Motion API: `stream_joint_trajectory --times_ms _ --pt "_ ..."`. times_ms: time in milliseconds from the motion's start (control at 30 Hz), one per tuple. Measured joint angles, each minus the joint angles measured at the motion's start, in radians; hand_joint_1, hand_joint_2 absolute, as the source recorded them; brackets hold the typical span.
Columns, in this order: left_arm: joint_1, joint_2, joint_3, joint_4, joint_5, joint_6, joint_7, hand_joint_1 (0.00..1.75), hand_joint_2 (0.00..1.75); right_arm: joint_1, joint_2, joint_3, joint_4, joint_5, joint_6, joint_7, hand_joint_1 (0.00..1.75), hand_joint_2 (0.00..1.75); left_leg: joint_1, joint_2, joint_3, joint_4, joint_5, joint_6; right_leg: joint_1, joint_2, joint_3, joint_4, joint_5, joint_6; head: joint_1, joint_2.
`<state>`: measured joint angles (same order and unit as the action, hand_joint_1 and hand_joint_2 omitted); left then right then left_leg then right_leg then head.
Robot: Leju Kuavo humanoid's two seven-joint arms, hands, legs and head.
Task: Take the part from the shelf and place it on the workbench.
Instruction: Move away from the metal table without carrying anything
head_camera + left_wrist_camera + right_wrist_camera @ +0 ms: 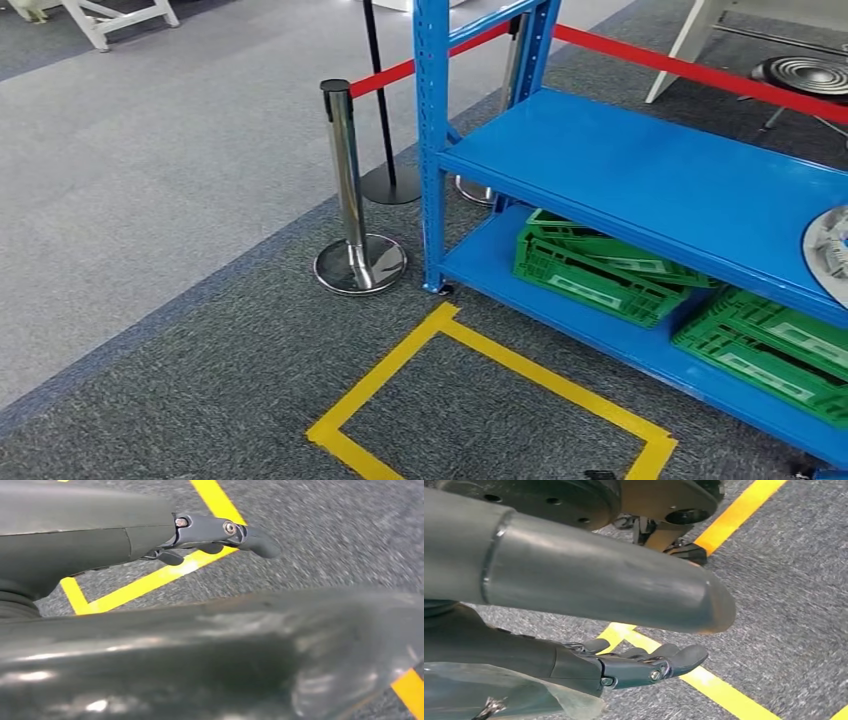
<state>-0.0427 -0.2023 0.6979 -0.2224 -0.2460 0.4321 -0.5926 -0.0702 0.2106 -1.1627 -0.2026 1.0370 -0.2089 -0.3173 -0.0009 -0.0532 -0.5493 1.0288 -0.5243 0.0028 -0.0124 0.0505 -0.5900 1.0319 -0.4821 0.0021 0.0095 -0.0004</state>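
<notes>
The part (830,252), a round silver metal disc, lies on the middle board of the blue shelf (640,170), cut off by the head view's right edge. My left hand (220,535) hangs over the grey carpet with its fingers stretched out, holding nothing. My right hand (639,664) hangs the same way above the carpet, fingers straight and apart from the thick thumb (599,580), with nothing in it. Both hands are far from the part.
Green plastic crates (590,265) (770,340) sit on the shelf's bottom board. A yellow tape square (500,385) marks the floor before the shelf. Two stanchions (350,190) (385,120) with a red belt (700,70) stand at the shelf's left end. Open carpet lies to the left.
</notes>
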Motion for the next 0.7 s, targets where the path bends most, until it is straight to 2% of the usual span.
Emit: stream_joint_trajectory --times_ms 33,67,100,133,167,233,267,300,333,367,400,467,500,533,567,600,633,667,700 --pt "0.001 0.000 0.001 0.000 -0.001 0.000 0.002 0.00 0.00 0.001 0.000 -0.001 0.000 0.000 0.001 0.000 0.00 0.00 -0.001 -0.002 0.000 -0.003 -0.005 0.005 0.000 0.010 -0.002 -0.001 0.001 0.006 0.000 0.000" --pt "0.000 0.000 0.002 0.000 -0.003 0.000 0.004 0.00 0.00 0.002 0.000 -0.003 0.000 -0.001 0.002 0.001 0.00 0.00 -0.001 0.004 0.003 -0.007 0.003 0.011 0.000 0.020 -0.003 -0.003 0.003 0.014 0.000 0.000" --pt "-0.001 0.000 0.002 0.000 -0.004 0.000 0.007 0.00 0.00 0.004 0.000 -0.004 0.000 -0.001 0.002 0.002 0.00 0.00 0.001 0.013 0.007 -0.013 0.017 0.016 0.001 0.020 -0.006 -0.001 0.000 0.019 0.001 0.000" --pt "-0.003 -0.001 0.002 0.000 -0.006 0.000 0.009 0.00 0.00 0.006 -0.001 -0.005 0.000 -0.002 0.003 0.003 0.00 0.00 0.003 0.023 0.011 -0.020 0.023 0.021 0.001 0.011 -0.014 0.012 -0.011 0.023 0.003 0.000" --pt "-0.005 -0.002 0.002 0.000 -0.008 -0.001 0.010 0.00 0.00 0.005 -0.001 -0.006 0.000 -0.003 0.003 0.005 0.00 0.00 0.005 0.033 0.015 -0.026 0.028 0.026 0.002 -0.004 -0.031 0.044 -0.032 0.026 0.006 0.000" --pt "-0.006 -0.003 0.002 0.000 -0.012 -0.002 0.013 0.00 0.00 0.003 -0.002 -0.006 0.000 -0.004 0.005 0.008 0.00 0.00 0.004 0.054 0.017 -0.029 0.030 0.033 0.002 -0.035 -0.088 0.162 -0.093 0.031 0.011 0.000" --pt "-0.005 -0.003 0.002 0.000 -0.013 -0.003 0.013 0.00 0.00 0.002 -0.003 -0.006 0.000 -0.005 0.006 0.010 0.00 0.00 0.003 0.065 0.016 -0.029 0.029 0.034 0.001 -0.040 -0.117 0.221 -0.115 0.034 0.011 0.000" --pt "-0.005 -0.003 0.002 0.000 -0.014 -0.004 0.014 0.00 0.00 0.003 -0.004 -0.007 0.000 -0.005 0.007 0.012 0.00 0.00 0.001 0.076 0.017 -0.029 0.027 0.035 0.001 -0.042 -0.133 0.257 -0.122 0.036 0.011 0.000" --pt "-0.005 -0.003 0.002 0.000 -0.014 -0.005 0.014 0.00 0.00 0.005 -0.005 -0.007 0.000 -0.005 0.007 0.014 0.00 0.00 0.001 0.085 0.018 -0.029 0.025 0.036 0.001 -0.045 -0.132 0.256 -0.111 0.037 0.011 0.000" --pt "-0.005 -0.004 0.002 0.000 -0.015 -0.006 0.014 0.00 0.00 0.006 -0.006 -0.007 0.000 -0.005 0.007 0.016 0.00 0.00 0.000 0.094 0.021 -0.029 0.023 0.035 0.001 -0.051 -0.110 0.216 -0.083 0.037 0.011 0.000" --pt "-0.005 -0.004 0.002 0.000 -0.016 -0.007 0.014 0.00 0.00 0.007 -0.007 -0.007 0.000 -0.005 0.008 0.017 0.00 0.00 -0.001 0.103 0.024 -0.028 0.020 0.033 0.002 -0.066 -0.074 0.148 -0.048 0.035 0.011 0.000" --pt "-0.005 -0.006 0.002 0.000 -0.018 -0.007 0.015 0.00 0.00 0.002 -0.008 -0.007 -0.001 -0.005 0.008 0.018 0.00 0.00 -0.006 0.120 0.030 -0.025 0.012 0.024 0.009 -0.107 -0.007 0.027 -0.011 0.027 0.012 0.000" --pt "-0.005 -0.006 0.002 0.000 -0.019 -0.007 0.015 0.00 0.00 -0.001 -0.009 -0.007 -0.001 -0.005 0.009 0.019 0.00 0.00 -0.009 0.129 0.032 -0.024 0.009 0.020 0.012 -0.119 0.009 -0.003 -0.007 0.022 0.011 0.000" --pt "-0.005 -0.006 0.002 0.000 -0.020 -0.007 0.015 0.00 0.00 -0.003 -0.009 -0.007 -0.001 -0.006 0.009 0.019 0.00 0.00 -0.012 0.139 0.033 -0.023 0.006 0.016 0.015 -0.119 0.013 -0.011 -0.011 0.017 0.010 0.000" --pt "-0.006 -0.006 0.002 0.000 -0.021 -0.007 0.016 0.00 0.00 -0.002 -0.009 -0.007 -0.001 -0.006 0.009 0.020 0.00 0.00 -0.012 0.148 0.036 -0.023 0.004 0.013 0.014 -0.107 0.014 -0.013 -0.009 0.011 0.010 0.000" --pt "-0.008 -0.006 0.002 0.000 -0.021 -0.007 0.016 0.00 0.00 0.000 -0.009 -0.007 -0.001 -0.007 0.010 0.022 0.00 0.00 -0.011 0.147 0.038 -0.021 0.000 0.008 0.012 -0.098 0.014 -0.014 -0.008 0.007 0.010 0.000" --pt "-0.010 -0.006 0.002 0.000 -0.022 -0.007 0.016 0.00 0.00 0.001 -0.010 -0.008 -0.001 -0.009 0.012 0.025 0.00 0.00 -0.009 0.133 0.036 -0.010 -0.011 0.002 0.010 -0.089 0.014 -0.016 -0.006 0.002 0.008 0.000" --pt "-0.010 -0.006 0.002 0.000 -0.022 -0.008 0.016 0.00 0.00 0.001 -0.010 -0.008 -0.001 -0.010 0.013 0.030 0.00 0.00 -0.006 0.113 0.026 0.019 -0.032 -0.004 0.006 -0.081 0.015 -0.018 -0.004 -0.004 0.006 0.000" --pt "-0.009 -0.006 0.002 0.000 -0.023 -0.009 0.016 0.00 0.00 0.001 -0.010 -0.008 -0.001 -0.009 0.014 0.036 0.00 0.00 -0.003 0.088 0.004 0.070 -0.062 -0.010 0.005 -0.073 0.016 -0.018 -0.004 -0.009 0.004 0.000"
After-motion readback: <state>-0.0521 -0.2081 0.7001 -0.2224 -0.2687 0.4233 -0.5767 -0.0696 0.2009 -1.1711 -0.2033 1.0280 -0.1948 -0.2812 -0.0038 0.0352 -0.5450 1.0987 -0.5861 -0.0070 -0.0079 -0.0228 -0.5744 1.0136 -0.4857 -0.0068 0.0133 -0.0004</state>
